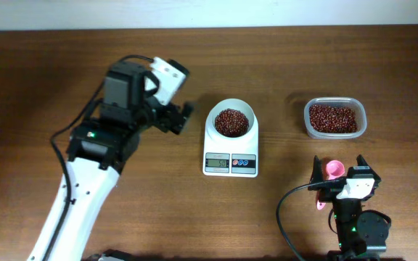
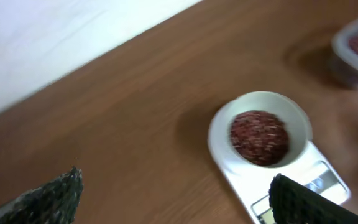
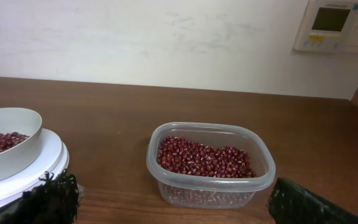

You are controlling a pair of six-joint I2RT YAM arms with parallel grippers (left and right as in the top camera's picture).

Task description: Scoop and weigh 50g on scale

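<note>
Both claws stand wide and hold nothing. The right claw (image 1: 338,167) is the nearer one to the tub (image 1: 361,120), which lies straight ahead of it and a touch to its right. The scale (image 1: 230,164) sits ahead of it to its left, well apart. A pink scoop (image 1: 332,169) shows between this claw's fingers from overhead; whether it touches them I cannot tell. So any further scooping looks like this arm's job.

The left claw (image 1: 185,116) is high above the table, to the left of the bowl (image 1: 215,125). The scale's long axis runs from its bowl end, away from the right claw, to its display end, toward that claw.

The scale is smooth white plastic, a rounded rectangle. Its bowl is round and already holds a mound of small glossy red beans (image 1: 232,122). The display is too small to read. The tub is clear, thin-walled plastic with rounded corners, and its beans lie well below the rim. The worktop (image 1: 49,72) is dark wood grain.
</note>
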